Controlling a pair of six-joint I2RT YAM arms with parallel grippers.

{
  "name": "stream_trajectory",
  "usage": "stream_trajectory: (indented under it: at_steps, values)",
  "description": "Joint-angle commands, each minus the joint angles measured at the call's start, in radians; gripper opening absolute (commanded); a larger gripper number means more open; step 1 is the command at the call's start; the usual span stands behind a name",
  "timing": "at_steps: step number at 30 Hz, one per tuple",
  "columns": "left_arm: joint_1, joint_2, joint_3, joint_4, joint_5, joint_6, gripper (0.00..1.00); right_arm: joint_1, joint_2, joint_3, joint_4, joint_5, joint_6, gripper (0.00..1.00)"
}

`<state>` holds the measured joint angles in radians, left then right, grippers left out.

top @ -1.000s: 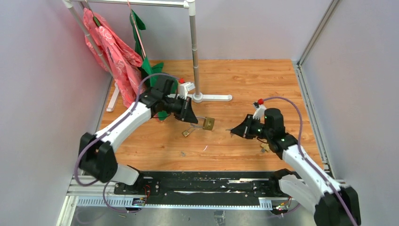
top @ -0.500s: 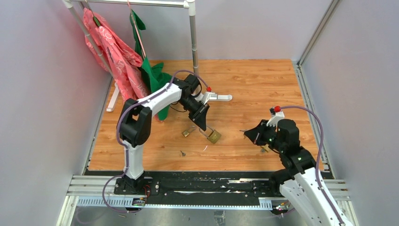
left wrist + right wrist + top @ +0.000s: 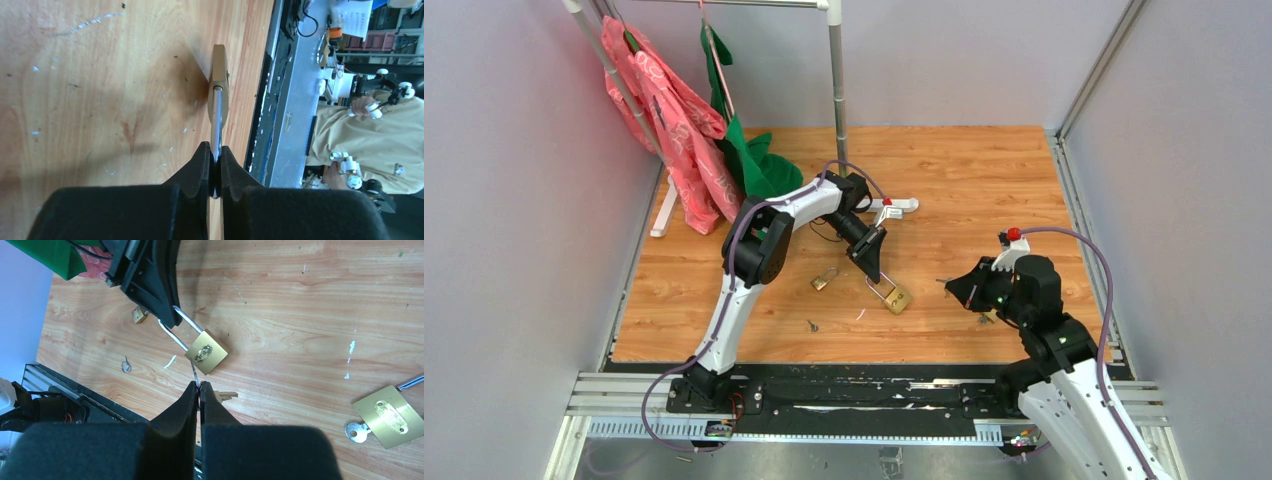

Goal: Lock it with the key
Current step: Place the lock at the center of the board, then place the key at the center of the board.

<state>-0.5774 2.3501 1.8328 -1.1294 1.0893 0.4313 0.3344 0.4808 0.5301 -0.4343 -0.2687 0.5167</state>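
A brass padlock [image 3: 898, 300] with its steel shackle closed hangs just above the wooden floor. My left gripper [image 3: 874, 272] is shut on the shackle [image 3: 216, 117], and the padlock [image 3: 219, 82] shows edge-on beyond the left gripper [image 3: 215, 150]. My right gripper [image 3: 954, 288] is shut on a thin silver key [image 3: 194, 371]. In the right wrist view the right gripper [image 3: 199, 386] points the key's blade at the padlock [image 3: 206, 352]. From above, a short gap separates the key's tip from the lock's body.
A second brass padlock [image 3: 389, 416] with a key [image 3: 357, 431] in it lies beside the right arm. A loose key [image 3: 227, 396], a small brass lock [image 3: 824, 281] and a key ring [image 3: 126, 365] lie on the floor. Clothes rack base [image 3: 874, 207] stands behind.
The left arm has swung the padlock right and toward the near edge, closer to the right gripper. The right arm pulled back right early on, then held still with the key.
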Motion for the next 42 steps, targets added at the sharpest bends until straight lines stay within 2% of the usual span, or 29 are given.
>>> stream_trajectory:
  at_steps: [1, 2, 4, 5, 12, 15, 18, 22, 29, 32, 38, 39, 42]
  values:
    - [0.015, 0.058, 0.084, -0.021, 0.030, -0.047, 0.06, 0.007, -0.035, -0.001, -0.029, -0.001, -0.017, 0.00]
    - [0.025, 0.069, 0.092, -0.022, 0.030, -0.048, 0.13, 0.007, -0.035, -0.004, -0.031, -0.004, -0.017, 0.00]
    - [0.041, 0.084, 0.093, -0.025, 0.025, -0.049, 0.35, 0.008, -0.026, -0.005, -0.036, -0.012, -0.016, 0.00]
    - [0.045, 0.087, 0.092, -0.025, 0.004, -0.055, 0.42, 0.008, -0.024, -0.007, -0.037, -0.015, -0.019, 0.00]
    - [0.046, 0.061, 0.116, -0.019, -0.121, -0.103, 0.73, 0.009, 0.006, -0.015, -0.016, -0.064, -0.027, 0.00]
    - [0.043, -0.010, 0.069, 0.050, -0.189, -0.177, 0.85, 0.025, 0.042, -0.013, -0.024, -0.107, -0.046, 0.00]
    - [0.029, -0.105, -0.031, 0.153, -0.264, -0.256, 0.90, 0.095, 0.071, -0.024, -0.025, -0.091, -0.053, 0.00]
    - [-0.002, -0.207, -0.179, 0.231, -0.320, -0.313, 0.92, 0.240, 0.114, -0.057, 0.023, 0.001, -0.022, 0.00]
    - [-0.058, -0.419, -0.377, 0.365, -0.423, -0.423, 0.94, 0.468, 0.329, -0.075, 0.208, 0.086, 0.022, 0.00]
    - [-0.074, -0.502, -0.431, 0.394, -0.467, -0.474, 0.94, 0.515, 0.437, -0.051, 0.261, 0.095, 0.012, 0.00]
    - [-0.092, -0.664, -0.561, 0.438, -0.523, -0.546, 0.95, 0.527, 0.629, -0.027, 0.401, 0.077, 0.014, 0.00]
    - [-0.097, -0.691, -0.583, 0.440, -0.543, -0.555, 0.95, 0.528, 0.655, -0.018, 0.408, 0.080, 0.014, 0.02]
    - [-0.106, -0.777, -0.653, 0.466, -0.579, -0.596, 0.96, 0.539, 0.714, 0.008, 0.410, 0.099, 0.006, 0.21]
